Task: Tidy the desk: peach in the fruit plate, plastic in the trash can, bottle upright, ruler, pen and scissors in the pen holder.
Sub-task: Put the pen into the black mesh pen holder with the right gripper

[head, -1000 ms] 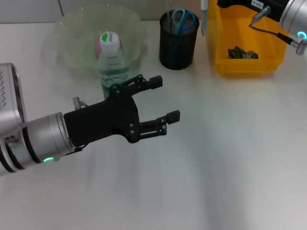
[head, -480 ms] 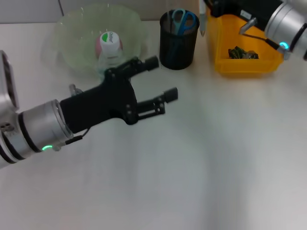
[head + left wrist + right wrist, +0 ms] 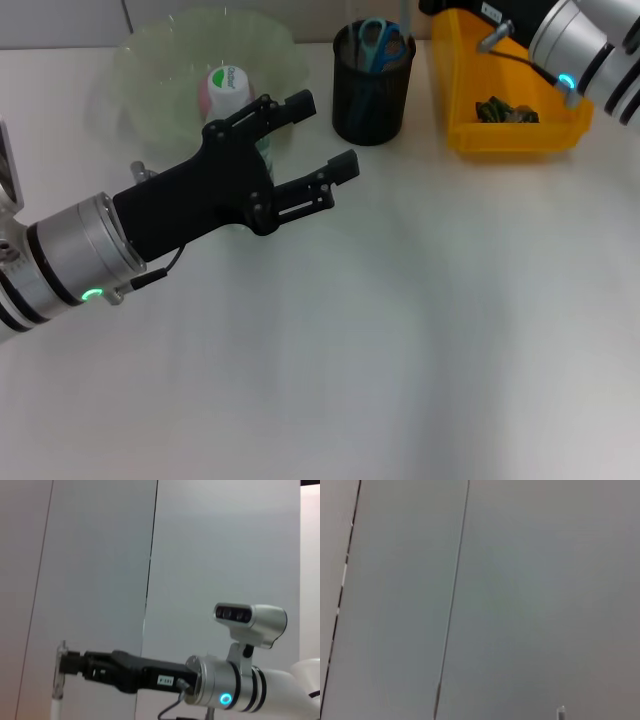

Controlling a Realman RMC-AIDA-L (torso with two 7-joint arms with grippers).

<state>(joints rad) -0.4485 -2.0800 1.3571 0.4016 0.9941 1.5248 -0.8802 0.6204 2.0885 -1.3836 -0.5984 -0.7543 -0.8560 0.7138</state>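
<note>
Reaching over the table, our left gripper hangs spread wide beside the upright bottle by the fruit plate. Our right gripper pinches a pen above the pen holder — scissors already inside.

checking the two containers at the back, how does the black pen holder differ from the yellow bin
The pen holder is a black, round, upright cup; the yellow bin is a broad, open, rectangular tray. The pen holder has blue-handled scissors standing in it; the bin holds a dark crumpled scrap on its floor. Both sit on the white table, side by side at the far edge.
</note>
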